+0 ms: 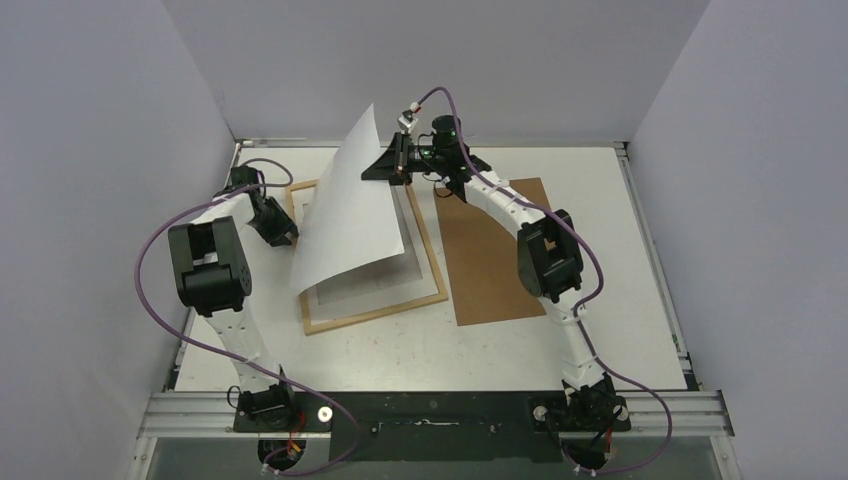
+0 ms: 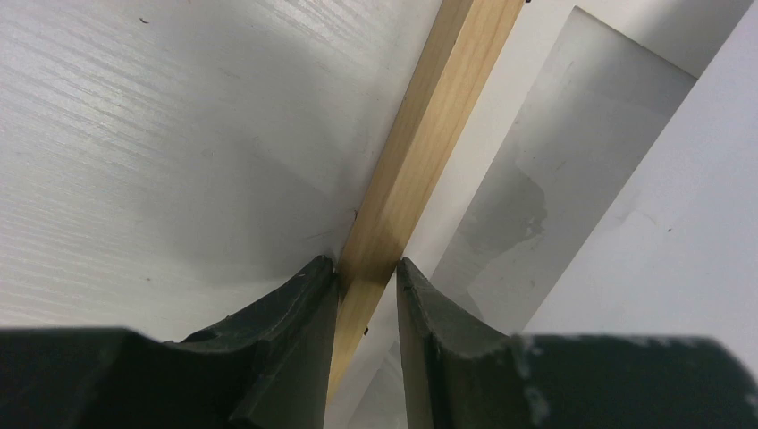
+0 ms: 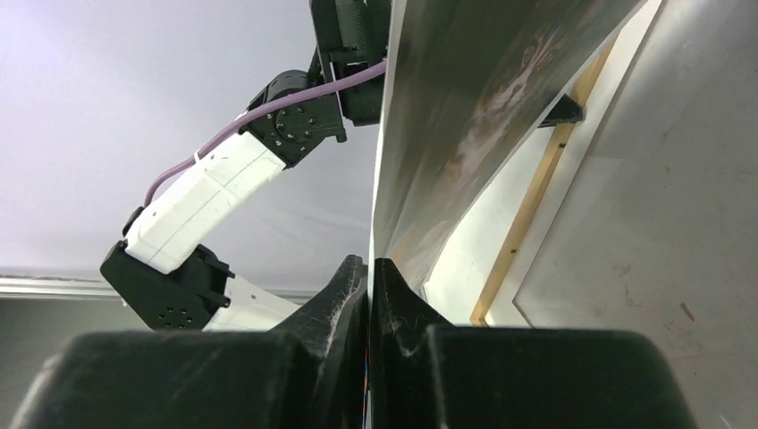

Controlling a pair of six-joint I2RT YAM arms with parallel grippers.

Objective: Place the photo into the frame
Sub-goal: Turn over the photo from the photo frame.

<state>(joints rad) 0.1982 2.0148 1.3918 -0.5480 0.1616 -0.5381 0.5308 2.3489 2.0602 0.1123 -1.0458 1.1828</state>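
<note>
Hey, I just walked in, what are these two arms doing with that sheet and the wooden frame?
The right pincer pinches the photo by one edge and holds it lifted, tilted over the frame, which lies flat on the table. The left pincer straddles the frame's left rail, apparently steadying it. The brown backing board lies beside the frame, on its right. The photo is not yet in the frame.

I'm looking into a lab test cell: plain pale panels [image 1: 100, 150] box in a scuffed white surface [image 1: 620, 330], an aluminium rail [image 1: 690, 405] runs along the bottom of the frame, and purple cables [image 1: 139, 270] loop loose.
</note>
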